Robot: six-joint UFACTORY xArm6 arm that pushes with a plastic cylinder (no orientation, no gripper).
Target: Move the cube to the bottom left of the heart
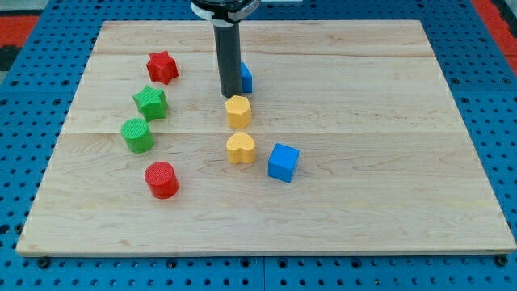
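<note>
A blue cube [283, 162] sits on the wooden board, just right of and slightly below a yellow heart [241, 149]. My tip [230, 95] stands near the board's top centre, just behind a yellow hexagonal block [238, 111] and almost touching it. A second blue block [245, 78] is partly hidden behind the rod, so its shape is unclear. The tip is well behind the heart and up-left of the cube.
On the view's left stand a red star [162, 66], a green star-like block [151, 103], a green cylinder [137, 135] and a red cylinder [161, 179]. The board [388, 202] lies on a blue pegboard surface.
</note>
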